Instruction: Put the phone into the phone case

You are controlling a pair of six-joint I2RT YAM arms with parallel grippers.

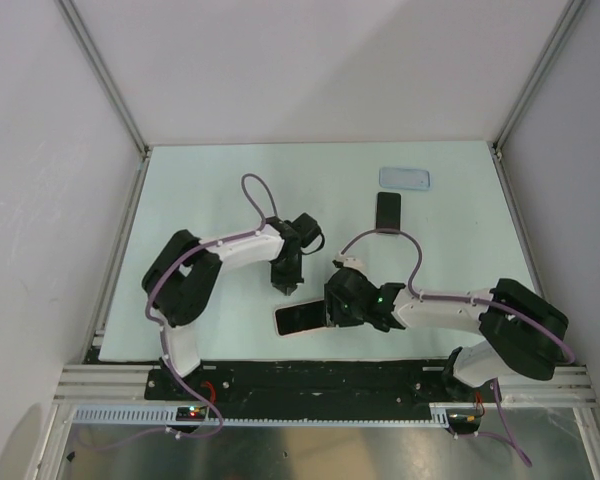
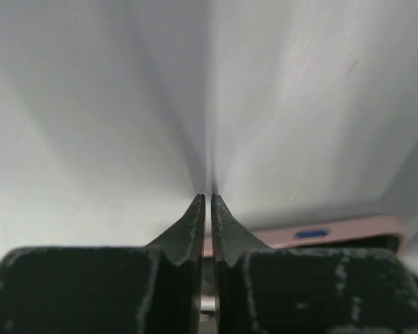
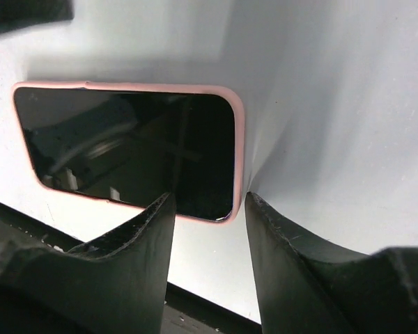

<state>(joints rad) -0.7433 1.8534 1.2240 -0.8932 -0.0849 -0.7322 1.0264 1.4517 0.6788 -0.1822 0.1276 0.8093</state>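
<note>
So the phone [image 1: 388, 211] lies toward the table's [image 1: 210, 180] far right corner, long axis running near-to-far. It's well beyond the right gripper [image 3: 209, 203], which looks like the closer arm. That one's jaws stand half apart over the pink slab's [image 1: 300, 320] corner, clamping nothing. Just past the phone, the phone case [image 1: 405, 179] sits crosswise. The left gripper [image 2: 209, 198] is pinched closed and empty.

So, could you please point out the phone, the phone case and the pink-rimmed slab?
phone [image 1: 388, 211]: top external view, middle of its black face.
phone case [image 1: 405, 179]: top external view, middle of the shell.
pink-rimmed slab [image 3: 125, 146]: right wrist view, middle of its dark screen.
</note>
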